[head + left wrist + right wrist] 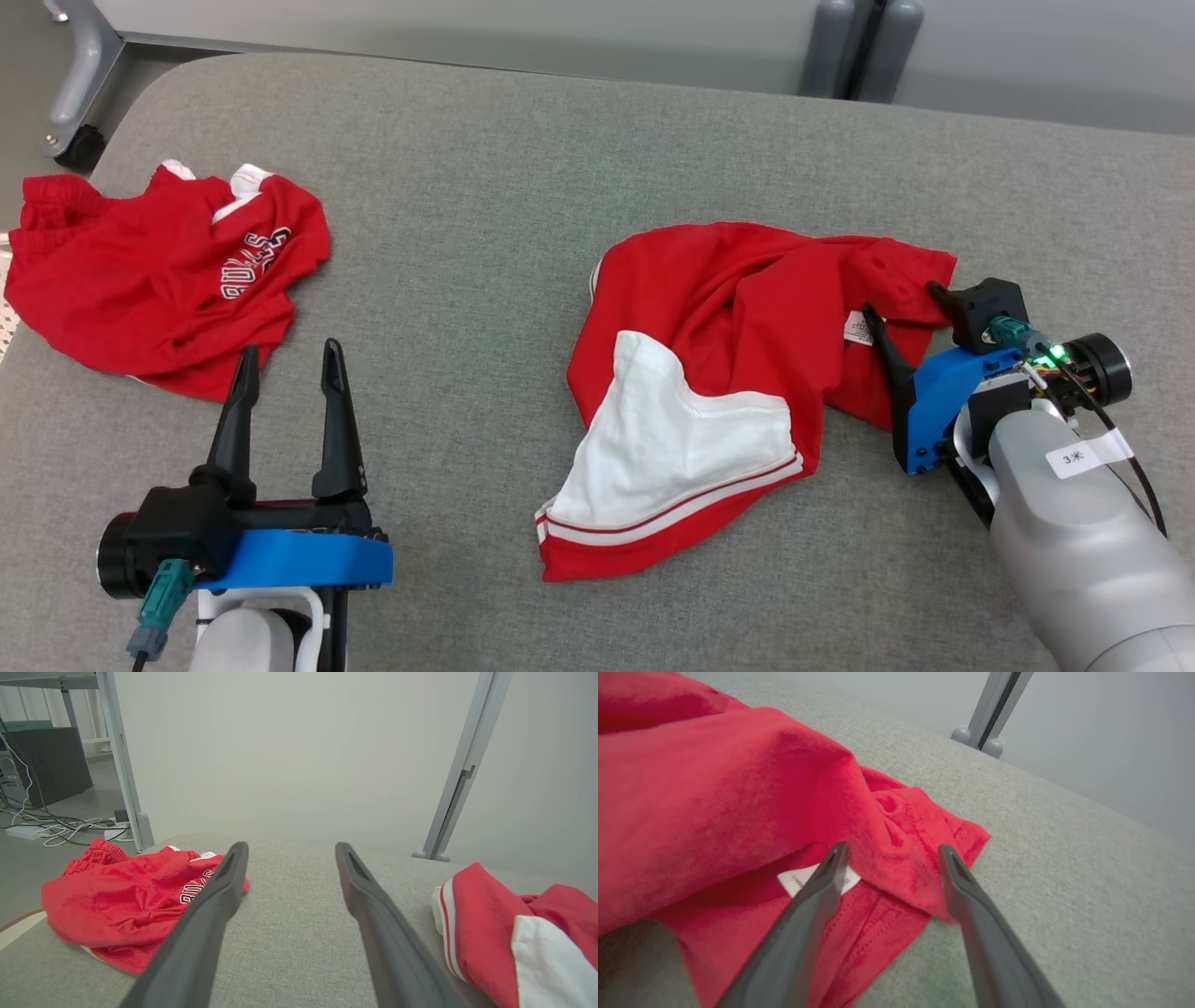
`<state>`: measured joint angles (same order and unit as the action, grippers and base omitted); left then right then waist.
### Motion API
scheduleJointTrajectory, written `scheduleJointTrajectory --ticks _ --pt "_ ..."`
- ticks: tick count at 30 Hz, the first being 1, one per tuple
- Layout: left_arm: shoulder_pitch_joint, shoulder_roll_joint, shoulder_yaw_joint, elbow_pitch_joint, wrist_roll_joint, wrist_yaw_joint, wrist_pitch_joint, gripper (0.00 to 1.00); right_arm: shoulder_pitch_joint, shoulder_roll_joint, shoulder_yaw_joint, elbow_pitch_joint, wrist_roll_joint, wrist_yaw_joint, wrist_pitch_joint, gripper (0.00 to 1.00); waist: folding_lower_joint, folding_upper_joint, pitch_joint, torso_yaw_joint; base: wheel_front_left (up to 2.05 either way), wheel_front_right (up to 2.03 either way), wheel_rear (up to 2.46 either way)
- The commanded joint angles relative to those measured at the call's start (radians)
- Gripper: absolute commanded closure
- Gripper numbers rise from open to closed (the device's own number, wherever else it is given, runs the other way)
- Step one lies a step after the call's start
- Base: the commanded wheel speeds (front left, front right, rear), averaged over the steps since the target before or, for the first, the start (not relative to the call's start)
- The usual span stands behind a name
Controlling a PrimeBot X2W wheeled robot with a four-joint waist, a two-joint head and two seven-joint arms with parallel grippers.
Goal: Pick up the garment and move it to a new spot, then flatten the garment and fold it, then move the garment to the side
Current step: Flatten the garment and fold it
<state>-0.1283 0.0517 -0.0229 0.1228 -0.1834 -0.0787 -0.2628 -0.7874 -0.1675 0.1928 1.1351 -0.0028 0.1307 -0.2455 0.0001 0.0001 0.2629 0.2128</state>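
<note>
The left gripper (289,353) hovers, fingers apart, just beside a spare red shirt (159,280). The crumpled red-and-white garment (728,299) lies right of centre. The right gripper (901,301), fingers spread, straddles its right edge. It should probably drop low before closing and pinch one firm fold.

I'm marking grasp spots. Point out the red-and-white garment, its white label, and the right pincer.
red-and-white garment (728,308): head view, on its red middle panel.
white label (796,880): right wrist view, on the tag's exposed left part.
right pincer (892,849): right wrist view, midway between its open fingertips.
</note>
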Motion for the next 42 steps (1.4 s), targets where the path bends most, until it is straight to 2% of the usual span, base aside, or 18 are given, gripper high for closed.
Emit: scheduleJointTrajectory --ticks 1,2,3,4,11,17,28,34,42 --pt "-0.012 -0.002 -0.007 0.002 -0.003 0.004 -0.003 0.00 -0.022 -0.007 0.005 0.015 -0.005 0.000 -0.004 0.00 -0.0001 -0.0001 0.003 0.005 0.00 0.00 0.00" --pt "-0.016 -0.002 -0.007 0.003 -0.005 0.005 -0.003 0.00 -0.029 -0.006 0.005 0.030 -0.002 0.000 -0.006 0.00 -0.0001 -0.0001 0.005 0.007 0.00 0.00 0.00" --pt "-0.019 -0.002 -0.008 0.003 -0.007 0.005 -0.003 0.00 -0.035 -0.004 0.005 0.044 0.001 0.000 -0.006 0.22 -0.0001 -0.0001 0.007 0.009 0.00 0.00 0.00" --pt "-0.021 -0.002 -0.009 0.004 -0.009 0.005 -0.003 0.00 -0.041 -0.001 0.006 0.052 0.005 0.000 -0.009 1.00 -0.0001 -0.0001 0.009 0.011 0.00 0.00 0.00" --pt "-0.007 -0.002 -0.001 0.000 -0.012 0.014 -0.003 0.00 -0.052 0.005 -0.014 0.042 0.029 0.000 -0.020 1.00 -0.0001 -0.0001 0.008 -0.005 0.00 0.00 0.00" --pt "0.024 -0.002 0.015 0.003 -0.012 0.015 -0.003 0.00 0.073 0.010 -0.008 -0.161 0.053 0.000 -0.020 1.00 -0.0001 -0.0001 -0.034 -0.068 0.00 0.00 0.00" --pt "0.067 -0.002 0.029 0.004 -0.003 0.007 -0.003 0.00 0.477 0.006 0.028 -0.597 0.069 0.000 -0.020 1.00 -0.0001 -0.0001 -0.090 -0.198 0.00 0.00 0.00" --pt "0.083 -0.002 0.035 0.016 0.000 0.000 -0.003 0.00 0.683 -0.014 0.007 -0.718 0.075 0.000 -0.020 1.00 -0.0001 -0.0001 -0.103 -0.247 0.00 0.00 0.00" --pt "0.104 -0.002 0.030 0.018 -0.002 0.003 -0.003 0.00 0.916 -0.036 -0.052 -0.871 0.070 0.000 0.073 1.00 -0.0001 -0.0001 -0.129 -0.280 0.00 0.00 0.00"
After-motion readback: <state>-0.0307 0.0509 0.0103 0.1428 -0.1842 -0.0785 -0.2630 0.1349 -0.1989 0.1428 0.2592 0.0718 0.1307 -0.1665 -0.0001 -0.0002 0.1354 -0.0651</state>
